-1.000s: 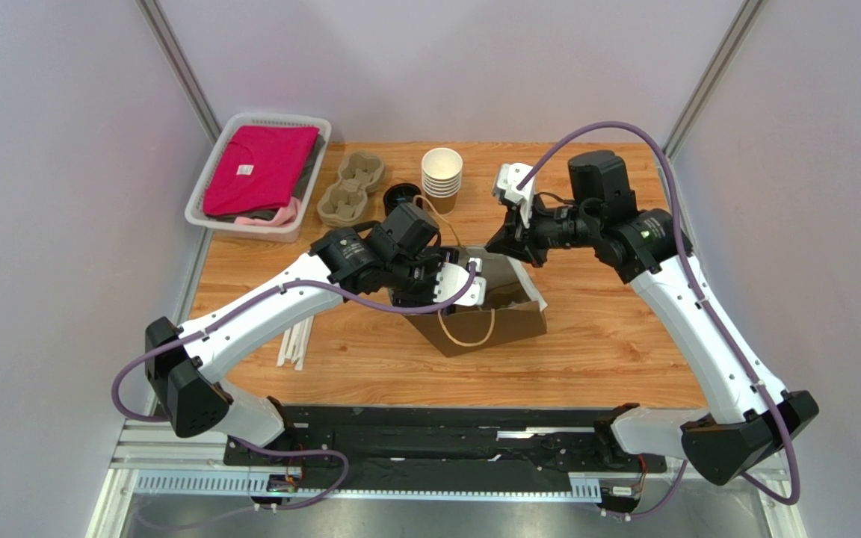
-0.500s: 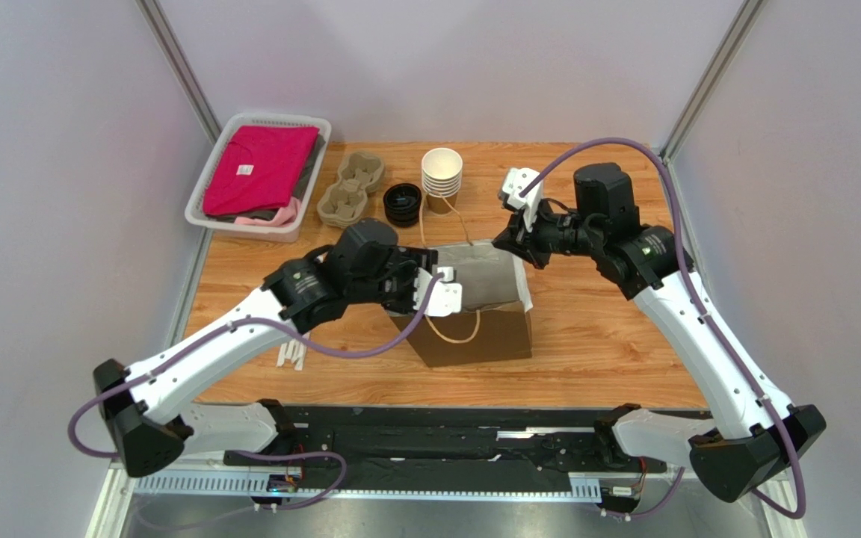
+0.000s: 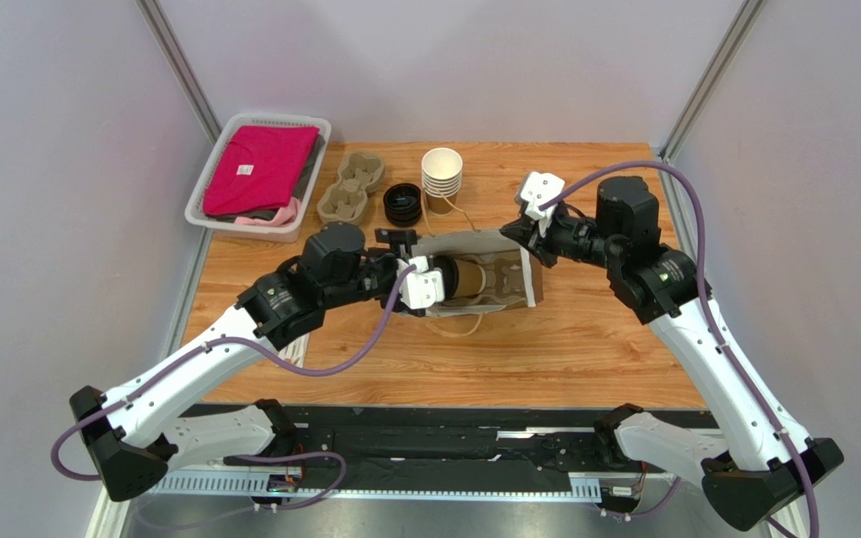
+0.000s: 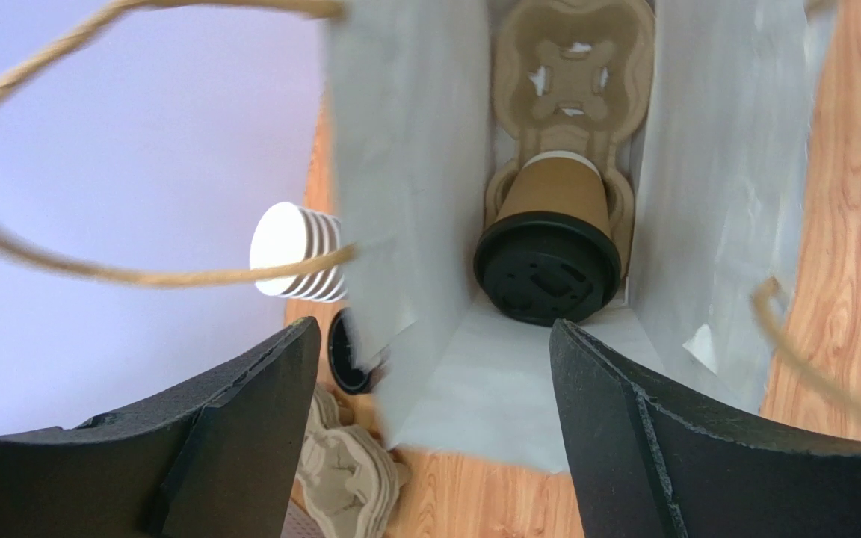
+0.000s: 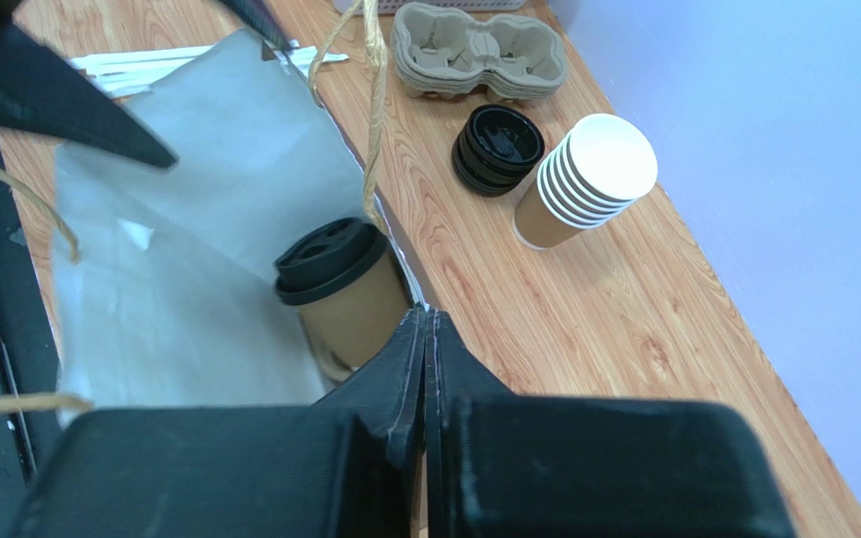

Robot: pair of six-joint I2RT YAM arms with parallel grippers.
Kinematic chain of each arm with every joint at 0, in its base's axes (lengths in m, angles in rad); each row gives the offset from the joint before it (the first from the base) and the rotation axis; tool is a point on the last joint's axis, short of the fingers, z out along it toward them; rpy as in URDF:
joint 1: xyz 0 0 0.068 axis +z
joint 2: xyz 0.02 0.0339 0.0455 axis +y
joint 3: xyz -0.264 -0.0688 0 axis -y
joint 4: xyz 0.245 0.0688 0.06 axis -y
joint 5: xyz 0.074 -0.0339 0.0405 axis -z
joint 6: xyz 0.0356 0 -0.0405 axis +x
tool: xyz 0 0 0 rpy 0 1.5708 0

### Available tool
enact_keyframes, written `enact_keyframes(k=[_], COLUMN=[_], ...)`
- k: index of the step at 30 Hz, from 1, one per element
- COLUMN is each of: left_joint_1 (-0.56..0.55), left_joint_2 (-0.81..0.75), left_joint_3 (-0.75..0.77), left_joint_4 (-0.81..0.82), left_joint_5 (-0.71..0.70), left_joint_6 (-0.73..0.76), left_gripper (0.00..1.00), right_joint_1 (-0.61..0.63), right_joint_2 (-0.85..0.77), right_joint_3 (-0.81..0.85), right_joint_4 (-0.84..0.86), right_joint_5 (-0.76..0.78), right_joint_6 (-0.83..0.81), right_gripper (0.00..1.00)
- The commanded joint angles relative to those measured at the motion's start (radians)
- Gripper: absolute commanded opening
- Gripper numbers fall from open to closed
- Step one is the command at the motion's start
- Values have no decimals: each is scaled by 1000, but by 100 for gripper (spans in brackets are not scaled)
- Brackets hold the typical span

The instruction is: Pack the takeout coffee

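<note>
Left wrist view is showing the left gripper [image 4: 429,348] gaping empty at the mouth of the paper bag [image 4: 401,168]. The takeout coffee [image 4: 545,230] is sitting lidded in a cup carrier [image 4: 573,67] inside, with the right gripper [image 5: 424,319] pinching the rim. Backing out should be avoiding the rope handle [image 4: 87,272].

Brown takeout coffee [image 4: 547,193] (black lid [image 4: 545,269]), pink shirt [image 3: 258,166]

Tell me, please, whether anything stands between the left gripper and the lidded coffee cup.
Nothing visible does. The open left gripper faces the mouth of the paper bag, and the takeout coffee sits in the cardboard carrier with its lid toward it, open space between. The rope handle hangs aside.
</note>
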Motion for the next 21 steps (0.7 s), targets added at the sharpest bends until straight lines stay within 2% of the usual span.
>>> enact_keyframes(k=[1, 5, 8, 12, 17, 20, 21], left_joint_1=[30, 28, 30, 30, 30, 30, 30], left_joint_2=[-113, -170, -169, -98, 90, 115, 91], left_joint_3=[-27, -83, -72, 46, 244, 278, 251], left_joint_4=[136, 156, 106, -38, -235, -241, -192], left_joint_5=[74, 122, 151, 226, 243, 239, 229], left_joint_6=[-107, -82, -67, -33, -22, -32, -41], left_gripper=[83, 83, 80, 75, 68, 67, 67], right_joint_1=[0, 0, 0, 1, 0, 1, 0], right_joint_2=[-65, -91, -93, -94, -103, -134, -145], right_joint_3=[-50, -69, -72, -74, -86, -118, -142], right_joint_4=[118, 136, 132, 124, 118, 116, 116], right_joint_5=[-4, -9, -17, -29, -29, -27, -24], right_joint_6=[-47, -51, -47, -33, 2, 7, 4], right_gripper=[0, 0, 0, 0, 0, 0, 0])
